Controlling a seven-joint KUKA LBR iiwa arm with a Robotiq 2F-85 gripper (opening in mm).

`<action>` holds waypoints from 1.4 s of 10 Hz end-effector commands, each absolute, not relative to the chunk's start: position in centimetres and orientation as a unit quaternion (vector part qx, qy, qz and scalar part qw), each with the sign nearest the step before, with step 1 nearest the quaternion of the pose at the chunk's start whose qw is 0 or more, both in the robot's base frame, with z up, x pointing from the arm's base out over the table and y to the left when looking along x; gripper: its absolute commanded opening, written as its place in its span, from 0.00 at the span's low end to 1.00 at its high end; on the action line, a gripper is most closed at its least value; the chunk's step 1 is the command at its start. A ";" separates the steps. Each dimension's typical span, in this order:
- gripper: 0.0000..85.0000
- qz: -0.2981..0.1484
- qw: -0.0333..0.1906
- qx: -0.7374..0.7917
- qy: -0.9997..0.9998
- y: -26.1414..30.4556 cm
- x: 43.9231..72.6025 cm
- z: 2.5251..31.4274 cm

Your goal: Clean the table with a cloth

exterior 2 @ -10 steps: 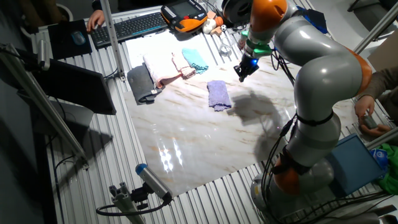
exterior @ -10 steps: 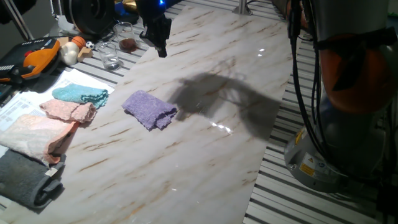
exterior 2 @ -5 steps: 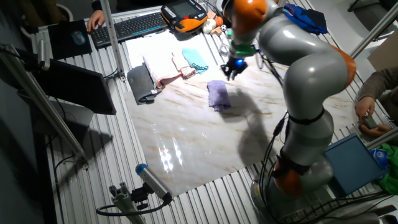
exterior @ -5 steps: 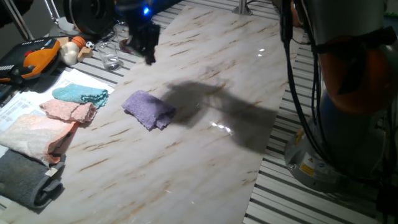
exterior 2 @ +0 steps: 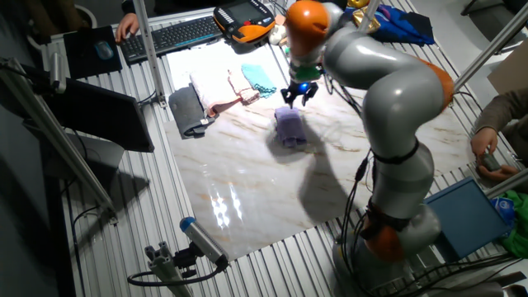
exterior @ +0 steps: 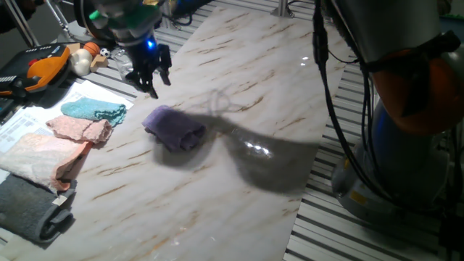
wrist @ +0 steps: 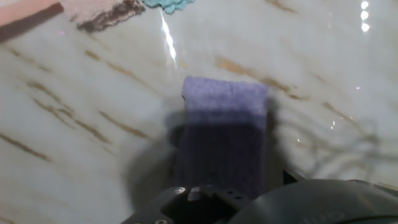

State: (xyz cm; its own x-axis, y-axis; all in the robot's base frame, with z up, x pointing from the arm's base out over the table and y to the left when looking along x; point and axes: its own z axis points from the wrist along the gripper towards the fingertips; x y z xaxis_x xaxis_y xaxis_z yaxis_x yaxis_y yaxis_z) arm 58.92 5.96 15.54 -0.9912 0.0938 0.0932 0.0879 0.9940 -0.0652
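The purple cloth (exterior: 174,129) lies folded on the white marble table (exterior: 283,80), left of the middle. My gripper (exterior: 152,84) hangs above the table just behind and left of the cloth, apart from it, fingers pointing down and spread open with nothing between them. From the other side, the gripper (exterior 2: 295,100) hovers over the far end of the cloth (exterior 2: 290,129). In the hand view the cloth (wrist: 224,127) fills the centre, shaded by the hand, on the table (wrist: 74,124). My fingertips do not show there.
A teal cloth (exterior: 94,110), a pink cloth (exterior: 80,129), a pale pink cloth (exterior: 36,156) and a dark grey cloth (exterior: 29,206) lie along the left edge. An orange pendant (exterior: 43,64) and small clutter sit at the back left. The arm's base (exterior: 391,145) stands at the right.
My gripper has swung left and lower, from the back of the table to just behind the purple cloth. Its shadow now covers the cloth. The cloth has not moved.
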 end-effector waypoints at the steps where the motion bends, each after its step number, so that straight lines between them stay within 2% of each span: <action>1: 0.60 0.025 0.044 -0.044 -0.998 6.0 59.5 13.7; 6: 0.60 0.022 0.014 -0.036 -0.999 6.2 59.9 8.4; 10: 0.60 0.016 0.012 -0.034 -0.999 6.5 57.8 6.3; 14: 0.60 0.014 0.009 -0.027 -0.999 5.9 57.4 5.3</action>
State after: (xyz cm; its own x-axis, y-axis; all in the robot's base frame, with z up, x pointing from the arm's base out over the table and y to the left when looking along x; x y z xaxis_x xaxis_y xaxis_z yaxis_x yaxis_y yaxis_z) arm 57.41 5.87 5.26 -0.9984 0.0545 0.0133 0.0541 0.9981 -0.0283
